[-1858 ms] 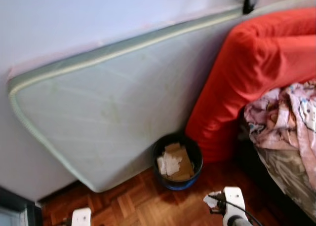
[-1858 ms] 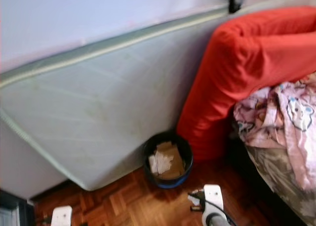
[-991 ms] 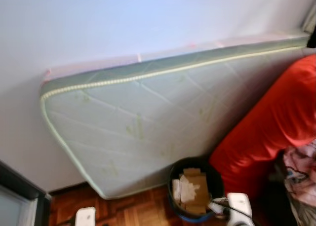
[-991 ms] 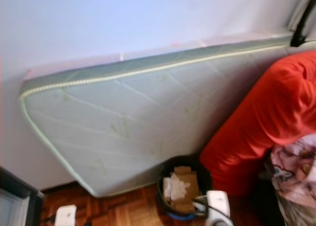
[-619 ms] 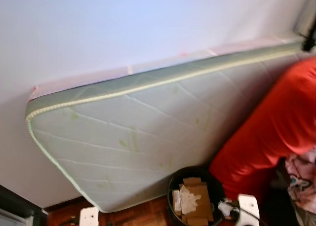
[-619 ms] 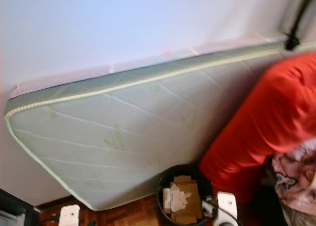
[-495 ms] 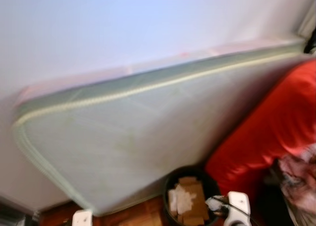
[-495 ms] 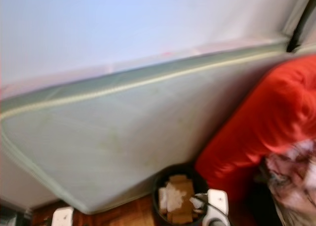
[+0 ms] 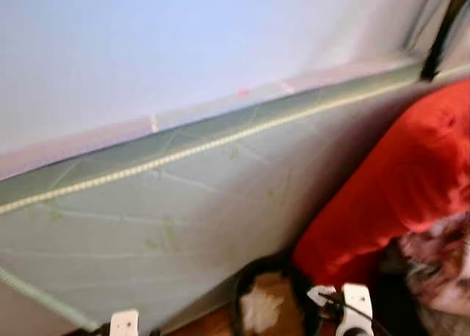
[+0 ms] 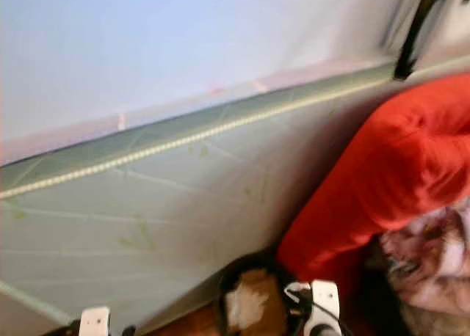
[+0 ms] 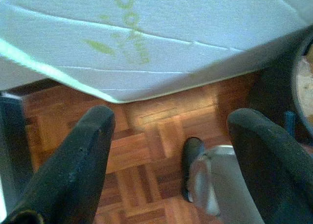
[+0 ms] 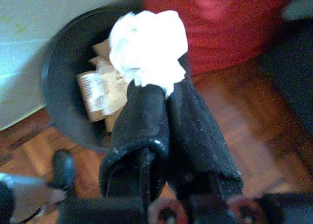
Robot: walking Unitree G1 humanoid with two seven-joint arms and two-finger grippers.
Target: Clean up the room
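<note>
Tissue, a crumpled white wad, is pinched between the closed fingers of the right gripper and held just at the near rim of the black bin, low and near in the scene. A miss is the risk here: the wad sits over the bin's edge rather than its middle, so an early release could drop it onto the parquet floor. Being light and ragged, it could also cling to the fingertips. Cardboard scraps are already piled inside, so a bounce-out is possible. To the left, the left gripper hangs idle, fingers spread wide and holding nothing. Farther back, the mattress is propped against the wall, and the red cushion is seen to the right.
</note>
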